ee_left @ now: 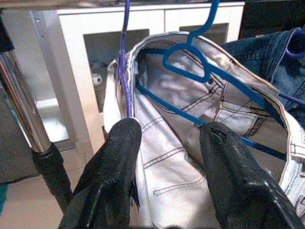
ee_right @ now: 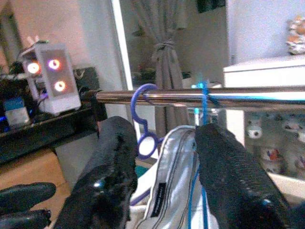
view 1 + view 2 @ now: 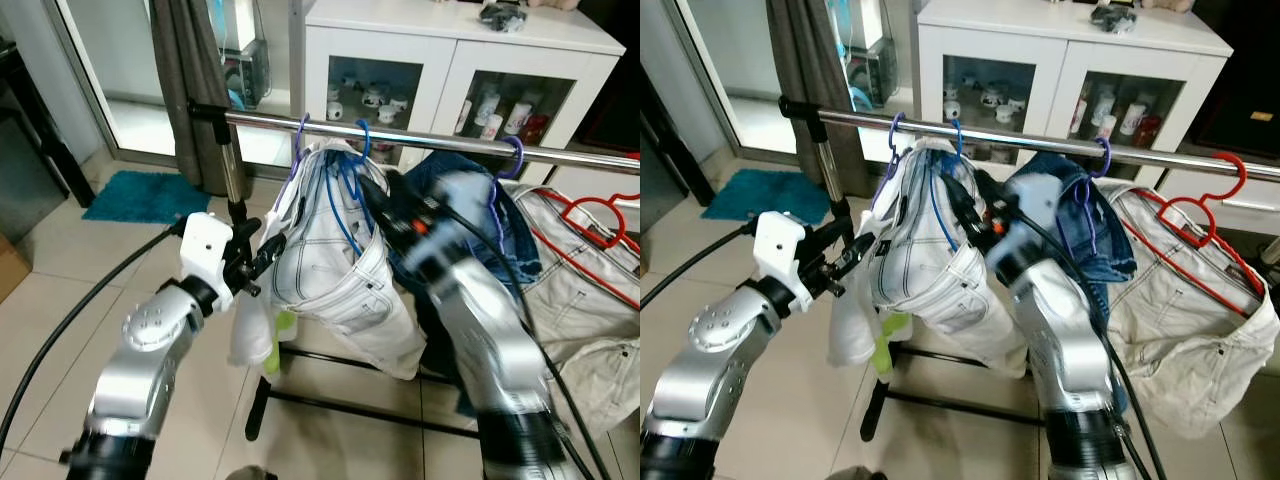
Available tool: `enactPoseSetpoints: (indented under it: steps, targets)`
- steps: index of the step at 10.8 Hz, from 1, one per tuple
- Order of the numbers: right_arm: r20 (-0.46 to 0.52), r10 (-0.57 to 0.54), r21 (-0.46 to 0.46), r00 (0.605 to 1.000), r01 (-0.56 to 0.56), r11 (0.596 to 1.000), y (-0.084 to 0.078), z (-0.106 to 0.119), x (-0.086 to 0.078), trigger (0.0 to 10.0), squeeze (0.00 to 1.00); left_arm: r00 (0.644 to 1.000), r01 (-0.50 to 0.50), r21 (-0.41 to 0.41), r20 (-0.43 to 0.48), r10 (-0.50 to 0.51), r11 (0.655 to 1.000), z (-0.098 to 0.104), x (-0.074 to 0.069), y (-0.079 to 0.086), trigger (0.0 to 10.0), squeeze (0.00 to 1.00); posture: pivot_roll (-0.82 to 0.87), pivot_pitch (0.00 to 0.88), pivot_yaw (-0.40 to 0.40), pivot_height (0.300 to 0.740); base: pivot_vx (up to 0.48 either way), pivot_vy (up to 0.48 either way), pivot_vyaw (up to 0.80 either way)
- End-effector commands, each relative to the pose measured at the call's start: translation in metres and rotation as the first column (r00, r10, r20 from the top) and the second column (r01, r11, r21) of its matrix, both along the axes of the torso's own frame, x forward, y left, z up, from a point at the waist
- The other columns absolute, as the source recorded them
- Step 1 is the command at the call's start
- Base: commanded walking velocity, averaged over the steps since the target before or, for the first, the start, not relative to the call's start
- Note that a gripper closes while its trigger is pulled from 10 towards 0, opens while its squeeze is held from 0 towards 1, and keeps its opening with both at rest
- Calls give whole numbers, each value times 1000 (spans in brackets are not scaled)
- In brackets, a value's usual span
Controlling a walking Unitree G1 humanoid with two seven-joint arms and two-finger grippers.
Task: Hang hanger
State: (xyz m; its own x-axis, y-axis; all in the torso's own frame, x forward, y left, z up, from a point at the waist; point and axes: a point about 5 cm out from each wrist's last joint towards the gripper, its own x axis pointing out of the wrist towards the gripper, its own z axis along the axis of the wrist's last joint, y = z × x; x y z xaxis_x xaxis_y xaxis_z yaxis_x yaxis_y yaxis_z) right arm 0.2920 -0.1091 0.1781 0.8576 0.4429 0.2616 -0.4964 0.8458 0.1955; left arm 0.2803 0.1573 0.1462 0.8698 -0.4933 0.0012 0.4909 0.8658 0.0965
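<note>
Chrome clothes rail [image 3: 1160, 152] runs across the scene in front of a white glass-door cabinet [image 3: 470, 70] holding mugs. Several garments hang from it. At the robot's left end, white jeans [image 3: 930, 280] hang on a blue hanger [image 3: 345, 190], whose hook loops over the rail beside a purple hanger [image 3: 300, 140] hook. Further to the robot's right, blue denim jeans [image 3: 1085, 215] hang on another purple hanger [image 3: 1102, 150]. Beyond them, a red hanger [image 3: 1200, 220] on the rail carries off-white trousers [image 3: 1180, 330].

The right gripper [image 2: 164, 143] is raised close under the rail at the top of the white jeans. In its wrist view the two black fingers stand apart, with the waistband and the blue hanger's stem between them; I cannot tell whether they touch either. The right arm looks blurred in the head views.

The left gripper [image 1: 169, 143] is held up at the left edge of the white jeans, near the rail's upright post [image 3: 232, 165]. Its fingers are spread wide, with nothing clamped between them; the purple hanger wire runs just behind one fingertip [image 1: 125, 131].

A grey curtain [image 3: 190, 90] hangs behind the post, and a teal mat [image 3: 140, 195] lies on the tiled floor [image 3: 60, 290].
</note>
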Motion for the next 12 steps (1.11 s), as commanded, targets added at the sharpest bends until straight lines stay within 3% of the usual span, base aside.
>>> enactPoseSetpoints:
  steps: [1, 2, 5, 8, 12]
  targets:
    - [11, -36, 28, 999, 35, 999, -6, 8, -4, 10000, 1000, 1000, -9, 2, 17, 8, 1000, 4, -2, -2, 10000, 0, -11, 41, 7, 740, 0, 0, 0]
    - [-2, -66, 40, 998, 66, 997, -13, 7, -8, 10000, 1000, 1000, -11, 5, 17, 11, 1000, 2, -3, -4, 10000, 0, -15, 42, 4, 740, 0, -289, 0]
    - [-67, -69, -94, 995, 63, 994, -12, -5, -13, 10000, 1000, 1000, -15, 20, 21, 14, 1000, 2, -4, -5, 10000, 0, -15, 34, -2, 740, 0, -311, 0]
    - [-79, -68, -114, 995, 59, 992, -9, -7, -13, 10000, 1000, 1000, -11, 46, 23, 10, 999, 1, -4, -4, 10000, 0, -5, 25, 4, 740, 0, -314, 0]
    - [-40, -24, -134, 999, 19, 991, -4, -5, -14, 10000, 1000, 1000, 1, 46, 12, -2, 999, -1, -4, -3, 10000, 0, -5, 9, -1, 740, 0, 0, 0]
